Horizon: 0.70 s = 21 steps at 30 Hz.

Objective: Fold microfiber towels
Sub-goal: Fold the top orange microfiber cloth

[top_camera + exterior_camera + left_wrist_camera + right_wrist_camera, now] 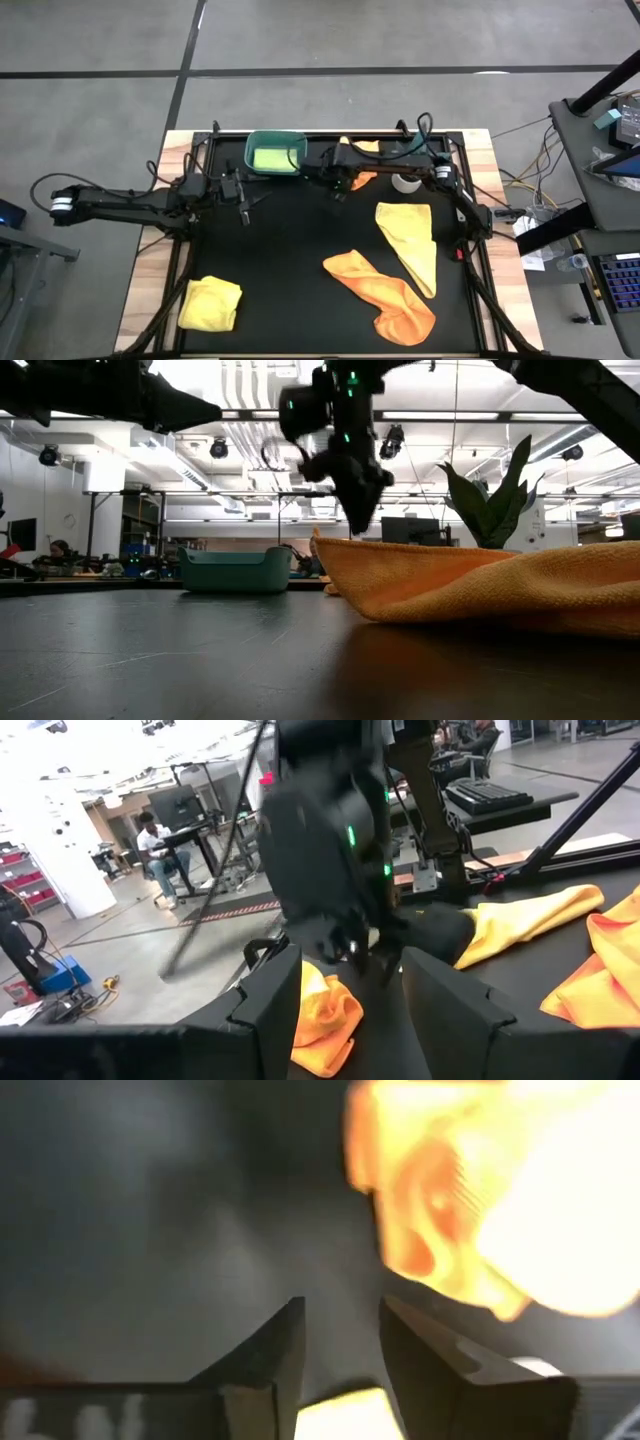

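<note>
Orange towel (pixel 480 585) lies nearest the low camera, a crumpled ridge filling the near right of the black table mat (pixel 290 250); from above it sprawls at the front centre-right (pixel 385 290), its right side touching a yellow towel (pixel 410 245) spread as a long wedge behind it. Second yellow towel (pixel 210 303), folded into a small pad, sits at the front left corner, well apart. Another orange towel (pixel 362 178) is bunched at the back of the mat beside the right gripper (pixel 338 190), which hangs well above the surface with its fingers (pixel 270 1360) set narrowly apart and nothing between them. Left gripper (pixel 250 205) hovers near the back left, fingers (pixel 270 1010) moderately open and empty, pointed toward the right arm. Teal bin (pixel 275 152) stands at the back edge between the arms, a lime green cloth (pixel 270 157) inside it. Potted plant (pixel 495 495) shows behind the towels. Person seated at a desk (pixel 155 845) in the room beyond.
</note>
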Motion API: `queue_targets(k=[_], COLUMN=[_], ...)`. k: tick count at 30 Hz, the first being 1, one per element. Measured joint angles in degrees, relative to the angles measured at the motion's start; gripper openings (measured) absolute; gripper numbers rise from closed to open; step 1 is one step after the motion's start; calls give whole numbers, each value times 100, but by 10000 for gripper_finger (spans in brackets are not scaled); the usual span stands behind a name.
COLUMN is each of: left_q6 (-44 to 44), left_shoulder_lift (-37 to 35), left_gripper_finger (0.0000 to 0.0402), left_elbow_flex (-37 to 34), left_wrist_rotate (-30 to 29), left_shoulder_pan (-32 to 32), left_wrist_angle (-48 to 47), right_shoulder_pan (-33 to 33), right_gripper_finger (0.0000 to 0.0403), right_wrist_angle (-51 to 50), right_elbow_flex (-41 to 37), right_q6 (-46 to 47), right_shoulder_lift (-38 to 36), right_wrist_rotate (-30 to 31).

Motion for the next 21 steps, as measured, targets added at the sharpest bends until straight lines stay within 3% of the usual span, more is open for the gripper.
queue_targets(k=[5,16,21], left_q6=[0,8,13], left_shoulder_lift=[-14,-14,4], left_gripper_finger=[160,160,160], left_elbow_flex=[0,0,0], left_wrist_rotate=[0,0,0], left_shoulder_pan=[-2,-2,-2], left_wrist_angle=[-7,-12,-7], right_shoulder_pan=[-149,-396,-396], right_gripper_finger=[125,124,86], right_wrist_angle=[358,1754,2077], right_elbow_flex=[-784,-1872,-2061], right_q6=[372,412,140], right_shoulder_lift=[-2,-9,-15], right_wrist_rotate=[622,643,637])
